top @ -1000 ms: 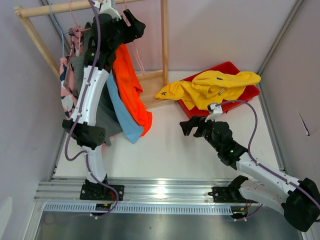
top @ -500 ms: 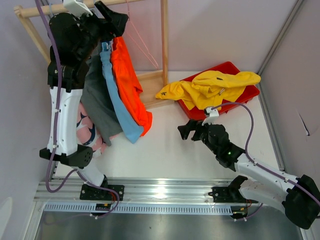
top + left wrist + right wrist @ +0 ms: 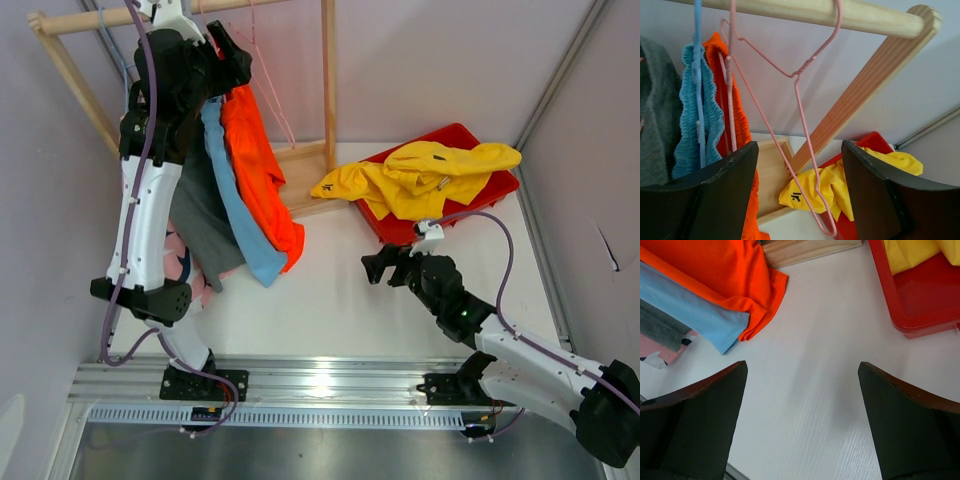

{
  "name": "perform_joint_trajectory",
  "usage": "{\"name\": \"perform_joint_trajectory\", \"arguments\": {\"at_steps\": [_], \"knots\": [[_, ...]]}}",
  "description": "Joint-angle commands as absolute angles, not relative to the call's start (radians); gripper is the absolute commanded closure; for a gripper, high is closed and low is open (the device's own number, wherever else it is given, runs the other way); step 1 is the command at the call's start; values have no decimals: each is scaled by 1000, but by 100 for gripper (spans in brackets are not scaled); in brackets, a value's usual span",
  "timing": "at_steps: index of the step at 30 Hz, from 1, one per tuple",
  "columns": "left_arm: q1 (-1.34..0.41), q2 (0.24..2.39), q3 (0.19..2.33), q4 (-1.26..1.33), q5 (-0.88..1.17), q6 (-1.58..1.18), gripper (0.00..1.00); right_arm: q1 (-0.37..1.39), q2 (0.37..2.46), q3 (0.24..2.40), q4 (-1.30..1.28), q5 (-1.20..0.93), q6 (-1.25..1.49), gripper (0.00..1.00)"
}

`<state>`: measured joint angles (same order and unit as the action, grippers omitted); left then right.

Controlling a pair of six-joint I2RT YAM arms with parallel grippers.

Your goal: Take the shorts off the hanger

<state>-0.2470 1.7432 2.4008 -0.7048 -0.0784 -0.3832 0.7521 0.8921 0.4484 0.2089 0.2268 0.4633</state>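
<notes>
Several garments hang on the wooden rack (image 3: 100, 17): orange shorts (image 3: 262, 170) on a pink hanger, blue shorts (image 3: 240, 215) on a blue hanger (image 3: 698, 75), and a grey garment (image 3: 200, 215). The left wrist view shows their elastic waistbands, orange (image 3: 740, 120) and blue (image 3: 685, 115), left of the jaws. My left gripper (image 3: 232, 58) is up by the bar, open, holding nothing. An empty pink hanger (image 3: 799, 70) dangles between its fingers (image 3: 800, 150) without touching them. My right gripper (image 3: 375, 265) hovers open over the bare table (image 3: 802, 365).
A red tray (image 3: 455, 135) with a yellow garment (image 3: 430, 170) lies at the back right. The rack's wooden base (image 3: 300, 160) and slanted brace (image 3: 855, 100) stand behind the clothes. A pink patterned garment (image 3: 180, 265) shows low at the left, by the left arm.
The left arm swung left, then back a little toward the rack's middle. The pink patterned garment, visible up along the rack's left side a second ago, now has its upper part hidden by the left arm. The right arm barely moved.
</notes>
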Motion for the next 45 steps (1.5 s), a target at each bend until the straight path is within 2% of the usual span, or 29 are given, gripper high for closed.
{"name": "perform_joint_trajectory", "arguments": {"at_steps": [1, 9, 21, 30, 42, 45], "knots": [[-239, 1726, 2395, -706, -164, -350, 27, 758, 871, 446, 215, 259, 476, 0], [-239, 1736, 2341, -695, -215, -325, 27, 758, 874, 448, 215, 259, 476, 1], [-229, 1870, 2398, -681, -253, -339, 28, 759, 877, 445, 215, 259, 476, 1], [-215, 1911, 2448, -641, -276, -360, 42, 758, 893, 443, 222, 255, 469, 1], [-196, 1868, 2457, -624, -270, -354, 44, 758, 907, 446, 227, 247, 466, 1], [-189, 1871, 2450, -624, -262, -357, 52, 758, 905, 446, 225, 247, 466, 1]]}}
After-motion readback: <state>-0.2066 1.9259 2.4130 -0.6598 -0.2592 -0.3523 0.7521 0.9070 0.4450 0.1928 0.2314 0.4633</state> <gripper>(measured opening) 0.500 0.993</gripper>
